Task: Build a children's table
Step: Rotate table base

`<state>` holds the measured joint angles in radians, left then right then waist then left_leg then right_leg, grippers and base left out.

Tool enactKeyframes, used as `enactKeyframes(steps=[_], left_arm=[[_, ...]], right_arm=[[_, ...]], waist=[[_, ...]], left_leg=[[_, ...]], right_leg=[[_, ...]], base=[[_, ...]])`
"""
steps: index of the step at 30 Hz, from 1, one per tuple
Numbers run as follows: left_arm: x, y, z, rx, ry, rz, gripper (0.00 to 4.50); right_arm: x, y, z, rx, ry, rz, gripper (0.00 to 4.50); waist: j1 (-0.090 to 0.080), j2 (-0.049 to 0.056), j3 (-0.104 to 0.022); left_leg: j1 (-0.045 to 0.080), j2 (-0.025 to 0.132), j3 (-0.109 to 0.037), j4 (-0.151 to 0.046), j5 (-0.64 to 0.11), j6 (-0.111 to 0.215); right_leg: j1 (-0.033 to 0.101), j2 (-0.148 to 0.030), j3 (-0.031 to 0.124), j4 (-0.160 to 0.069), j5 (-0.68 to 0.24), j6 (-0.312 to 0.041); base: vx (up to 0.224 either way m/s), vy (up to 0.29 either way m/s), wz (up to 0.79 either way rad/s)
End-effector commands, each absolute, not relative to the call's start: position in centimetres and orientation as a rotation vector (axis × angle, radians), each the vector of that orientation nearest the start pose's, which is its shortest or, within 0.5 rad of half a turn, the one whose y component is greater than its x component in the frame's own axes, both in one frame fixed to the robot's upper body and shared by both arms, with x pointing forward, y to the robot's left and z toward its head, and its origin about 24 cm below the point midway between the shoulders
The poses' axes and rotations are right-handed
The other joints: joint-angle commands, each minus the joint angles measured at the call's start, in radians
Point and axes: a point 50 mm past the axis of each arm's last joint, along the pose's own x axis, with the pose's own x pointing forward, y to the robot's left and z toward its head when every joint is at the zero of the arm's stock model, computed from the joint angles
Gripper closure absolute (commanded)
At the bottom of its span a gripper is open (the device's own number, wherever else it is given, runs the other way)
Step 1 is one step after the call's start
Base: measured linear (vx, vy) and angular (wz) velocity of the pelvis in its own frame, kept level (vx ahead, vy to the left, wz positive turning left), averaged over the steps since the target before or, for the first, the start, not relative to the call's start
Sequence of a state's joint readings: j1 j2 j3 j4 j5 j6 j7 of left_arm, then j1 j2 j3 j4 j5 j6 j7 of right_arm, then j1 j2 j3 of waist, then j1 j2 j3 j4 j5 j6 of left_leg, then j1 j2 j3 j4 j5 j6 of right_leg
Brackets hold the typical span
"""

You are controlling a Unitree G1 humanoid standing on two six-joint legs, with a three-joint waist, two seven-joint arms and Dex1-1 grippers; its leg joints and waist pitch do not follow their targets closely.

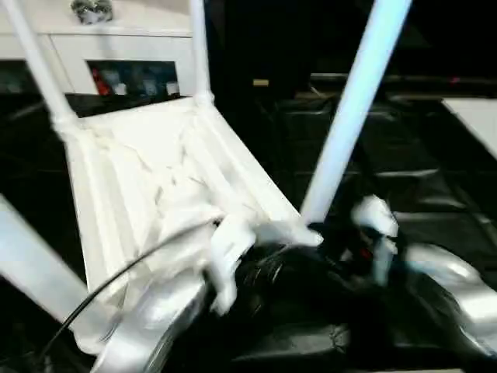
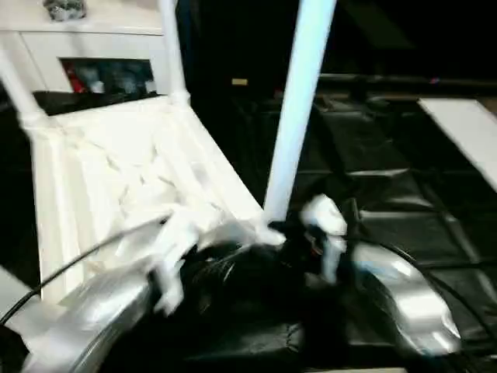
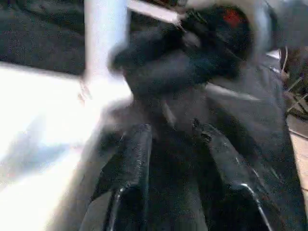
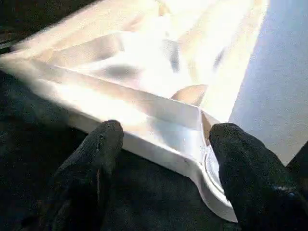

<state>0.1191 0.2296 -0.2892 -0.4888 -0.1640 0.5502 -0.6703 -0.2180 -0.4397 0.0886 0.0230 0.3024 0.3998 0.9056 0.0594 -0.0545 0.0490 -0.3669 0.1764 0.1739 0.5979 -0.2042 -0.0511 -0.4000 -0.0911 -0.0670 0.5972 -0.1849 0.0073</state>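
Note:
The white tabletop lies upside down, its ribbed underside facing up. Two legs stand in its far corners. A third leg rises from the near right corner socket, and another leg slants past at the near left. My right gripper is open, with its fingertips on either side of that near right corner. Just beside the same corner, my left gripper is open with nothing between its fingers. The right gripper shows in front of it, next to the leg.
A white cabinet with glass doors stands at the back left. Black padded mats cover the ground to the right. A white board lies at the far right edge. A black cable runs along my left forearm.

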Motion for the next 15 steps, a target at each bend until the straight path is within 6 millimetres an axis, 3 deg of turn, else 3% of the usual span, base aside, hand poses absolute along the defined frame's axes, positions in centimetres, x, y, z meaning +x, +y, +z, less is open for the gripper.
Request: enactKeyframes(steps=[1,2,5,6,7,8,9,10,11,12,13,15], left_arm=[[18.1,9.1,7.0,-0.014,0.271,-0.989,2.64],[17.8,9.3,6.9,-0.012,0.278,-0.986,2.64],[16.4,10.3,6.7,-0.003,0.313,-0.957,2.40],[15.6,10.8,6.6,0.010,0.334,-0.946,2.26],[15.3,11.0,6.6,0.010,0.344,-0.947,2.20],[15.0,11.1,6.6,0.009,0.352,-0.948,2.20],[14.4,11.5,6.7,0.000,0.368,-0.955,2.14],[14.0,11.7,6.7,-0.007,0.380,-0.961,1.98],[13.3,12.1,6.7,-0.010,0.403,-0.976,1.98],[12.9,12.3,6.7,-0.011,0.420,-0.986,1.86],[11.6,13.4,6.8,-0.002,0.480,-1.008,1.78],[11.0,14.0,6.9,0.003,0.507,-1.013,1.60]], right_arm=[[28.4,-16.8,6.2,-0.081,0.307,0.899,1.25],[28.7,-16.8,6.1,-0.084,0.310,0.880,1.25],[30.5,-17.1,5.7,-0.120,0.319,0.778,1.25],[31.4,-17.1,5.4,-0.125,0.334,0.737,1.25],[31.8,-17.2,5.3,-0.141,0.340,0.710,1.25],[32.1,-17.2,5.2,-0.154,0.342,0.693,1.25],[32.7,-17.2,5.1,-0.159,0.346,0.663,1.25],[33.1,-17.3,5.0,-0.160,0.350,0.642,1.25],[33.6,-17.4,4.9,-0.168,0.361,0.599,1.25],[34.0,-17.5,4.8,-0.176,0.368,0.568,1.25],[34.9,-17.8,4.6,-0.192,0.370,0.502,1.25],[35.2,-17.8,4.6,-0.192,0.368,0.484,1.25]], waist=[[0.008,-0.014,-0.045],[0.009,-0.016,-0.043],[0.008,-0.045,-0.039],[0.010,-0.038,-0.042],[0.005,-0.047,-0.038],[0.009,-0.044,-0.039],[0.009,-0.053,-0.038],[0.007,-0.052,-0.037],[0.010,-0.059,-0.038],[0.011,-0.055,-0.039],[0.009,-0.069,-0.038],[0.009,-0.061,-0.037]], left_leg=[[0.010,0.060,-0.017,-0.085,-0.232,0.020],[0.010,0.060,-0.016,-0.087,-0.235,0.016],[0.009,0.059,-0.017,-0.092,-0.269,-0.010],[0.014,0.060,-0.019,-0.091,-0.271,-0.017],[0.011,0.059,-0.017,-0.092,-0.281,-0.025],[0.013,0.059,-0.019,-0.093,-0.295,-0.036],[0.017,0.058,-0.016,-0.091,-0.300,-0.037],[0.015,0.057,-0.017,-0.092,-0.317,-0.044],[0.013,0.056,-0.017,-0.092,-0.312,-0.045],[0.016,0.056,-0.018,-0.090,-0.313,-0.049],[0.010,0.054,-0.017,-0.090,-0.313,-0.052],[0.015,0.053,-0.016,-0.088,-0.330,-0.059]], right_leg=[[0.029,-0.056,0.046,-0.076,-0.344,-0.158],[0.029,-0.055,0.045,-0.079,-0.340,-0.159],[0.028,-0.053,0.044,-0.079,-0.368,-0.137],[0.025,-0.055,0.044,-0.074,-0.355,-0.143],[0.024,-0.052,0.044,-0.076,-0.341,-0.142],[0.025,-0.051,0.043,-0.074,-0.343,-0.133],[0.021,-0.049,0.044,-0.076,-0.337,-0.128],[0.021,-0.050,0.045,-0.073,-0.342,-0.134],[0.024,-0.050,0.045,-0.073,-0.346,-0.121],[0.020,-0.051,0.045,-0.068,-0.337,-0.126],[0.021,-0.052,0.044,-0.068,-0.347,-0.123],[0.016,-0.049,0.045,-0.067,-0.350,-0.117]], base=[[0.000,0.000,0.00],[0.000,0.000,0.00],[0.000,0.000,0.00],[0.000,0.000,0.00],[0.000,0.000,0.00],[0.000,0.000,0.00],[0.000,0.000,0.00],[0.000,0.000,0.00],[0.000,0.000,0.00],[0.000,0.000,0.00],[0.000,0.000,0.00],[0.000,0.000,0.00]])
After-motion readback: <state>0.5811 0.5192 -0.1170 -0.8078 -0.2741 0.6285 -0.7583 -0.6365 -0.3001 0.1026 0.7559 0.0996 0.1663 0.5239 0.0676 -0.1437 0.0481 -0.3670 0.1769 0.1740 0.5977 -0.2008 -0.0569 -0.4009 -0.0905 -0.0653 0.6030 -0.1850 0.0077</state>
